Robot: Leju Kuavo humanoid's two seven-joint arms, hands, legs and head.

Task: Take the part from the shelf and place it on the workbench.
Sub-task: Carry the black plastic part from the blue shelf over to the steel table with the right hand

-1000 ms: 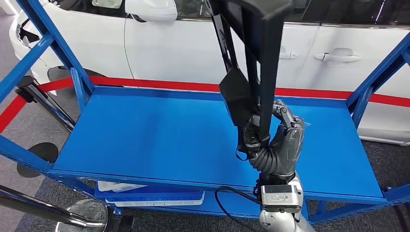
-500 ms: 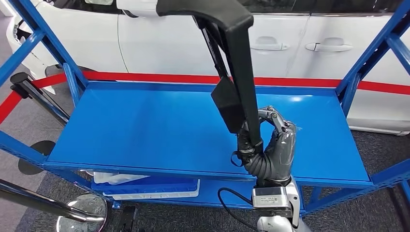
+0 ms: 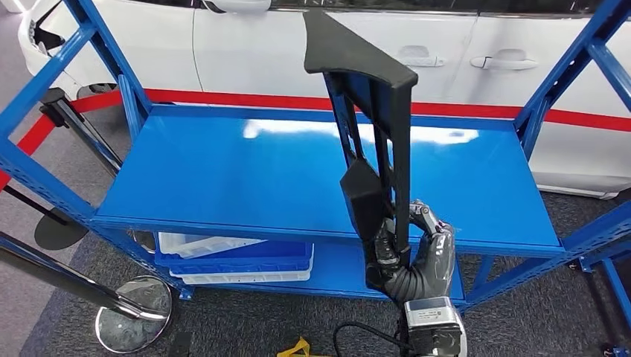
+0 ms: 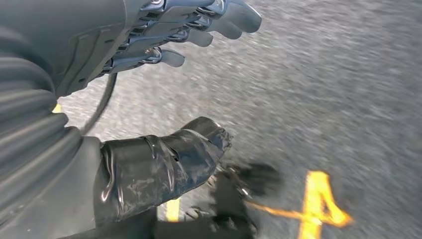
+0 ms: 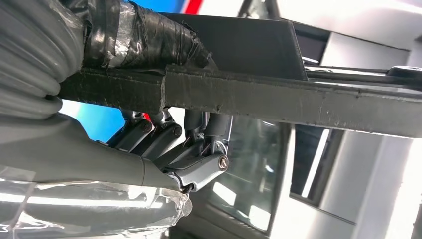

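The right hand (image 3: 414, 253) sits in the lower centre of the head view, fingers (image 3: 425, 217) curled round the lower end of the part (image 3: 374, 111), a long black moulded piece with a flat bar and a broad angled head. The right wrist view shows the grip close up: the taped thumb (image 5: 144, 42) lies over the top of the bar (image 5: 259, 99), the grey metal fingers (image 5: 199, 149) wrap beneath it, so the bar is clamped between them. From the hand the part rises almost upright and slightly tilted to the upper centre of the frame, its head level with the white car (image 3: 298, 44) behind. It hangs in front of the blue shelf (image 3: 223, 178), apparently clear of the shelf deck, though that cannot be told for certain.

The left hand (image 4: 164, 40) hangs over grey floor, fingers loosely spread, holding nothing.

The step in hand looks like carrying the part away from the shelf toward the workbench. Because the hold is at one end of a tall, top-heavy piece, the grip should stay firm and the wrist steady, and any turn should be slow so the head does not swing into the blue uprights (image 3: 565, 82) at right.
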